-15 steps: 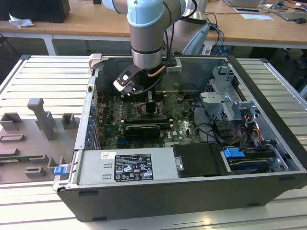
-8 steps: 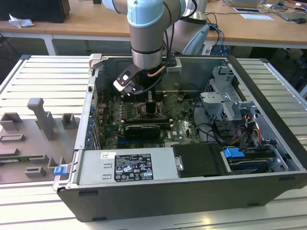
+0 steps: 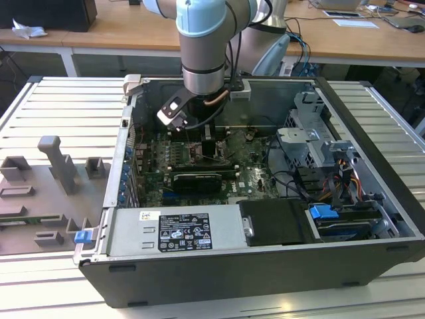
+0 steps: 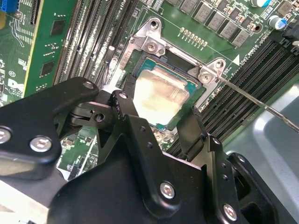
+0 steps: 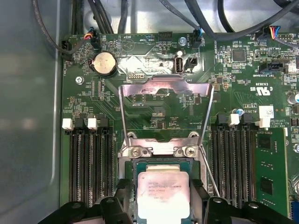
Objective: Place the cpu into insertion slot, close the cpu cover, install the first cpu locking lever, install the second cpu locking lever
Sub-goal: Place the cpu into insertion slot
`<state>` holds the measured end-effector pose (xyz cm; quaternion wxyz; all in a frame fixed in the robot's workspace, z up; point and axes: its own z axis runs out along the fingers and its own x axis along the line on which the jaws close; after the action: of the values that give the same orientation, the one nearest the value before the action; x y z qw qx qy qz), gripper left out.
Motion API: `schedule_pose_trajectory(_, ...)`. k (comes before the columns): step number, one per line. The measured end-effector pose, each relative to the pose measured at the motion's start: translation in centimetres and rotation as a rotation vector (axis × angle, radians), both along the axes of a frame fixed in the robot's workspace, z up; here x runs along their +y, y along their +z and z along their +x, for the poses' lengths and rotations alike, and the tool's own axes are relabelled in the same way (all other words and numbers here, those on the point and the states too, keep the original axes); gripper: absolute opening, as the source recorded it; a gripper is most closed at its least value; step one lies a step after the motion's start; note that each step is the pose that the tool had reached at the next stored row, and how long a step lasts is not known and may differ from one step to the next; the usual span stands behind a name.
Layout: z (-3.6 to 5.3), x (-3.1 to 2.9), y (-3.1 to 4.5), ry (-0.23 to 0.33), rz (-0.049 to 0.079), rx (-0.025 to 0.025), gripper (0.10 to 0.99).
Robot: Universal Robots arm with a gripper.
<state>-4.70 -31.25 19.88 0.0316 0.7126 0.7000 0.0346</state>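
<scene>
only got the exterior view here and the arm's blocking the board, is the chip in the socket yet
Observer: Yes. In the first wrist view the chip lies flat inside the socket.
Operator: ok and the cover, is it down
Observer: No. The cover is swung open, folded back away from the chip.
</scene>
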Motion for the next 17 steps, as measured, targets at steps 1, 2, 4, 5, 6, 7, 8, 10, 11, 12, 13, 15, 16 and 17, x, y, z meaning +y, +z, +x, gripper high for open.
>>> schedule_pose_trajectory(1,0.0,0.02,0.0,0.0,0.0,0.0001,0.62)
schedule_pose_trajectory(2,0.0,0.07,-0.01,0.0,0.0,-0.0001,0.62)
schedule_pose_trajectory(4,0.0,0.08,-0.01,0.0,0.001,-0.0001,0.62)
schedule_pose_trajectory(5,0.0,0.08,-0.01,0.0,0.0,-0.0001,0.62)
schedule_pose_trajectory(6,0.0,0.01,0.0,0.0,0.0,0.0,0.62)
schedule_pose_trajectory(7,0.0,-0.06,0.0,0.0,0.0,0.0,0.62)
schedule_pose_trajectory(8,0.0,-0.11,-0.01,0.0,0.0,0.0,0.62)
schedule_pose_trajectory(10,0.0,-0.2,0.0,0.0,-0.003,0.0,0.62)
schedule_pose_trajectory(11,0.0,-0.22,0.0,0.0,-0.005,0.0,0.62)
schedule_pose_trajectory(12,0.0,-0.23,0.0,0.0,-0.006,0.0,0.62)
schedule_pose_trajectory(13,0.0,-0.24,0.0,0.0,-0.008,0.0,0.62)
schedule_pose_trajectory(15,0.0,-0.24,-0.01,0.0,-0.012,-0.0001,0.62)
schedule_pose_trajectory(16,0.0,-0.25,-0.01,0.0,-0.014,-0.0002,0.62)
schedule_pose_trajectory(17,0.0,-0.25,-0.01,0.0,-0.017,-0.0001,0.62)
